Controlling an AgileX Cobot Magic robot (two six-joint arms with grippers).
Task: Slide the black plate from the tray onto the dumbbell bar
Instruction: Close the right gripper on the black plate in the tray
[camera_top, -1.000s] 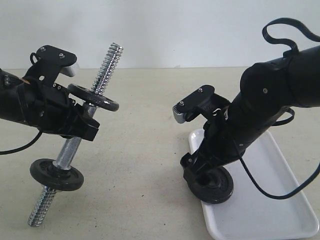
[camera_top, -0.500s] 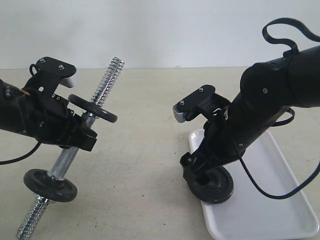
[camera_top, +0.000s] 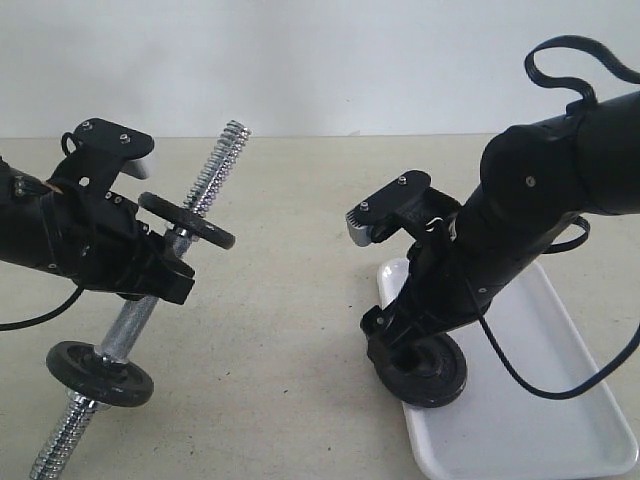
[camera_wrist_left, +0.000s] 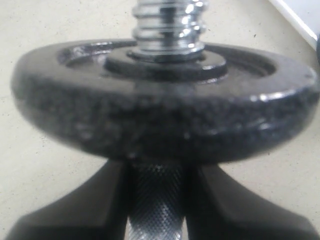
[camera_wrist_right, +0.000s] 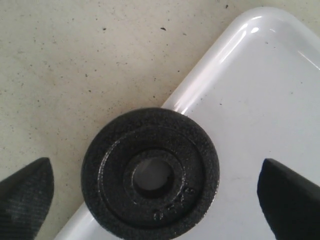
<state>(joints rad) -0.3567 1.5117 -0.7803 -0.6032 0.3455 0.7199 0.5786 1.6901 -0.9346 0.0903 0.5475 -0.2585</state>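
Two discs (camera_top: 187, 220) already sit on the dumbbell bar (camera_top: 218, 163), one just above the left claw (camera_top: 160, 278) and one further down toward the lower threaded end, but the black plate (camera_top: 430, 372) that the task names is not yet among them. That plate lies flat at the near-left edge of the tray (camera_top: 540, 400), and in the right wrist view it straddles the rim, with part of it out over the table (camera_top: 300, 300). The right claw (camera_wrist_right: 159, 197) hangs low over it, released, with its jaws spread wide on either side of the plate and touching nothing. The left claw is clenched on the smooth middle of the bar, holding it tilted with its upper threaded end bare and pointing up and toward the right arm; whether the lower end rests on the table I cannot tell. By my reading, only the preparation is done: the bar is presented and the right claw is lined up. What is left is most of the job, namely closing on the plate, lifting it off the tray, carrying it across the gap to the bare upper end, matching its centre hole to the threads and sliding it down.
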